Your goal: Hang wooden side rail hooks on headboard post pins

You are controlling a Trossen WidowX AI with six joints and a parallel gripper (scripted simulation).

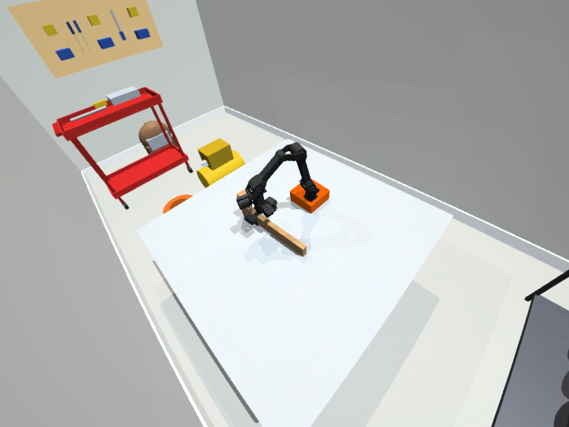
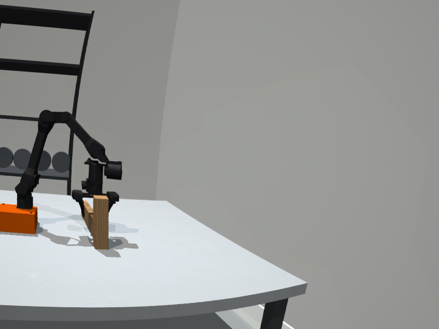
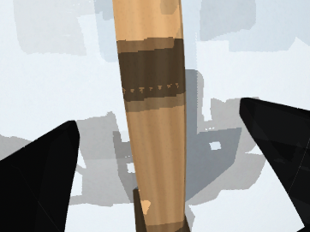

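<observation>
I'm on the top view: the arm point(image 1: 270, 167) point(image 2: 38, 142) reaches out from its orange base point(image 1: 310, 207) point(image 2: 18, 222), which sits just inside the desk's upper-right edge. The headboard post point(image 1: 247, 211) point(image 2: 100, 222) is over by the upper-left edge of the desk point(image 1: 332, 303) point(image 2: 183, 270), between the left corner and the far one, partly behind my gripper point(image 1: 258, 214) point(image 2: 96, 214) point(image 3: 159, 112). The wooden rail point(image 1: 283, 237) point(image 2: 87, 211) point(image 3: 152, 133) runs from beside that post toward the middle of the desk, its far end well inside every edge I can see. Over to the exterior view, and there's the post upright, inward from the desk's front edge and right-hand edge, with the rail stretching away behind it. My gripper points down just behind the post, one finger out to each side of the rail. The hooks and pins are hidden from me here, so I can't tell whether they're seated. And on the wrist view, that's a wide spread: rail passing between the black fingertips, daylight on both sides, neither one touching it, nothing pinched. Shadows fall across the wood and the desk on both sides, but no desk edge or corner shows.
</observation>
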